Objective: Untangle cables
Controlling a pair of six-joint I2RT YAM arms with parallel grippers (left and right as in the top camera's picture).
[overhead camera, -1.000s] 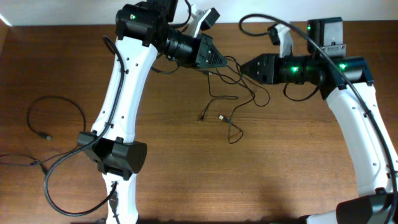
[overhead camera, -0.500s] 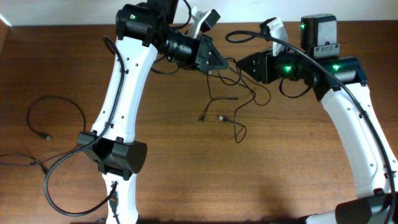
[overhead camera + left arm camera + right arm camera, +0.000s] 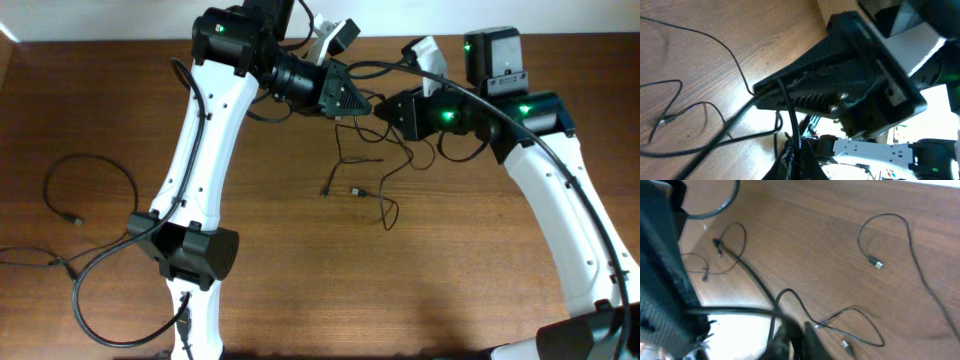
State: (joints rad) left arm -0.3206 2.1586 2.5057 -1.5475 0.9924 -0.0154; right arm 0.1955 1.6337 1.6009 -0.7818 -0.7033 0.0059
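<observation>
As they meet nose to nose, left gripper and right gripper each look clamped on a strand. The cables trail from them in a loose tangle. Separation step, I'd say. Next, draw apart slowly, sideways.

left gripper just beside right gripper | cable tangle before them | lone cable far left
</observation>
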